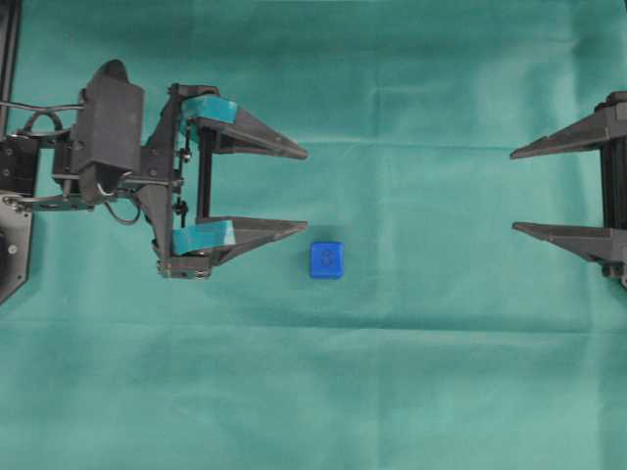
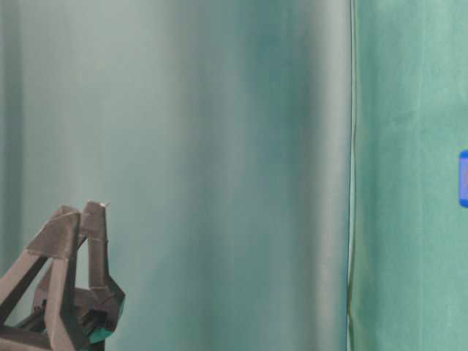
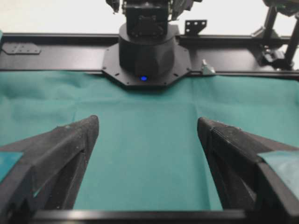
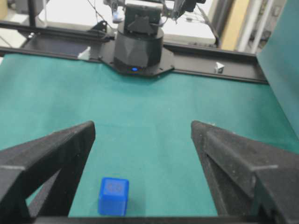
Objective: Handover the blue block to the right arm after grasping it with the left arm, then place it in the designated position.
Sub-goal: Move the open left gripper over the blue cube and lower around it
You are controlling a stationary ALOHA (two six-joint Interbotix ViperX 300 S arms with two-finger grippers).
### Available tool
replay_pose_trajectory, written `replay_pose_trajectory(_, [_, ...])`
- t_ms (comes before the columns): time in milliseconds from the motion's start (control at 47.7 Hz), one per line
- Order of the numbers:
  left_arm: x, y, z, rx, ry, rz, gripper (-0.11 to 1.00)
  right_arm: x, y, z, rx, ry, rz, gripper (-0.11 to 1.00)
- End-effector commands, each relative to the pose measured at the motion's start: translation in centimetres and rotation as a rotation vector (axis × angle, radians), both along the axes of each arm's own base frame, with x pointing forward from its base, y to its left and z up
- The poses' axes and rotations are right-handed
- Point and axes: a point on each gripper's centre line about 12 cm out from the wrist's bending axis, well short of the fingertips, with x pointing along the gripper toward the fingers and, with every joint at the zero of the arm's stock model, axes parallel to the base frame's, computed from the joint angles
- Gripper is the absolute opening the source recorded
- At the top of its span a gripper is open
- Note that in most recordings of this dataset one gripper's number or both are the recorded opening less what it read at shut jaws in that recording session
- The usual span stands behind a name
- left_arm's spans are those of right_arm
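Observation:
The blue block [image 1: 326,259] lies on the green cloth near the middle, just right of and slightly below my left gripper's lower fingertip. My left gripper [image 1: 307,189], with teal pads, is open and holds nothing; its wrist view shows only bare cloth between the fingers [image 3: 147,121]. My right gripper [image 1: 512,191] is open at the right edge, far from the block. In the right wrist view the block [image 4: 113,196] sits low, near the left finger, in front of the open gripper [image 4: 142,125]. The block [image 2: 463,179] is cut off by the table-level view's edge. The designated position does not show.
Green cloth [image 1: 411,392] covers the whole table, with faint creases. The right arm's black base [image 3: 147,51] stands at the cloth's far edge in the left wrist view. The left arm's base [image 4: 138,46] stands likewise in the right wrist view. A green curtain [image 2: 183,146] hangs behind.

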Motion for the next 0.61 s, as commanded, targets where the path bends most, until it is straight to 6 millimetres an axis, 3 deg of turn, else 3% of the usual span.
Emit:
replay_pose_trajectory(0, [0.2,0.0,1.1,-0.003,-0.018,0.000,1.00,0.2,-0.1,1.1,-0.002,-0.031,-0.003,0.95])
replay_pose_trajectory(252, [0.9,0.0,1.1,-0.038,0.118,0.006,1.00,0.3,-0.1,1.2,-0.002,-0.032,-0.003,0.95])
replay_pose_trajectory(587, [3.0,0.0,0.6,-0.036,0.443,0.011,1.00,0.4,-0.1,1.0,-0.002,-0.021,-0.003,0.95])
